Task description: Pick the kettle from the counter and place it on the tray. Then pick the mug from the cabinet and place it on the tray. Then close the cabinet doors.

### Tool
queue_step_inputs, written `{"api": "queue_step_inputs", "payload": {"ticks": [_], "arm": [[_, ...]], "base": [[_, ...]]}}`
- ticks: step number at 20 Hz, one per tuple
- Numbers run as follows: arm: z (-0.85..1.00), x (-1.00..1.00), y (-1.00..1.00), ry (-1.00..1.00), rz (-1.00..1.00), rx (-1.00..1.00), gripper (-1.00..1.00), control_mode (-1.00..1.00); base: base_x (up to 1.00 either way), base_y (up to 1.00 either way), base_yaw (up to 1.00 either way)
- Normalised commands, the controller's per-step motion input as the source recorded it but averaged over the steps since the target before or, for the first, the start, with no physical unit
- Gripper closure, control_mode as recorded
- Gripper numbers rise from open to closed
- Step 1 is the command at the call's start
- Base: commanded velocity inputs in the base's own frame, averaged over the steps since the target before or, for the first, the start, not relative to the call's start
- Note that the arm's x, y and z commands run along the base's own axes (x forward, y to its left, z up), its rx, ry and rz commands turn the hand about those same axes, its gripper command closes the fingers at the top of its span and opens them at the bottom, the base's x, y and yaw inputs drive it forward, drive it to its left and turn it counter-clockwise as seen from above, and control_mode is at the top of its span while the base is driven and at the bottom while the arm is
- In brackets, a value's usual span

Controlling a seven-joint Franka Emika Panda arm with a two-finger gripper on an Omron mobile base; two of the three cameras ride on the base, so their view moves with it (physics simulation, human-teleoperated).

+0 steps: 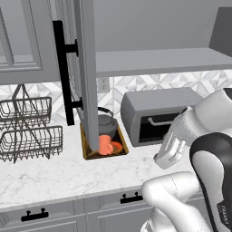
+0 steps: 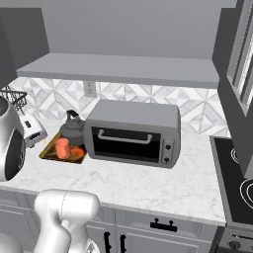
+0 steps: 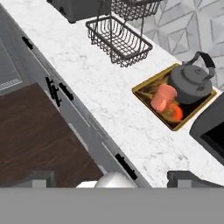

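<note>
a kitchen: marble counter, toaster oven, stove.

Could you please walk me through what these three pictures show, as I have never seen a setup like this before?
This is a rendered kitchen with a white robot arm on a driving base. Two pictures come from cameras on that base, looking forward over the arm from its left and its right. The third comes from a camera on the hand, looking down at the counter.

On the counter lies a golden-rimmed tray, and on it stand the dark kettle and the orange-red mug. Beside the tray is a grey toaster oven, and on its other side a set of wire baskets.

Above, a cabinet door stands open, so closing the doors remains. The gripper is open and holds nothing.
</note>
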Motion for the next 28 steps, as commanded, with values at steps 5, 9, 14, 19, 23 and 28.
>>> {"api": "queue_step_inputs", "payload": {"ticks": [5, 9, 14, 19, 23, 28], "arm": [[0.38, -0.16, 0.45, -0.25, 0.41, 0.00, -1.00, -1.00], [0.38, -0.35, 0.39, -0.34, 0.36, 0.00, -1.00, -1.00], [0.38, -0.43, 0.29, -0.43, 0.22, 0.00, -1.00, -1.00], [0.55, -0.24, 0.41, -0.14, 0.04, 0.00, -1.00, -1.00], [0.34, -0.28, 0.37, -0.18, 0.14, 0.00, -1.00, -1.00], [0.21, -0.19, 0.42, -0.19, 0.17, 0.00, -1.00, -1.00]], "base": [[0.00, 0.00, 0.00], [0.00, 0.00, 0.00], [0.00, 0.00, 0.00], [0.00, 0.00, 0.00], [0.00, 0.00, 0.00], [0.00, 0.00, 0.00]]}}
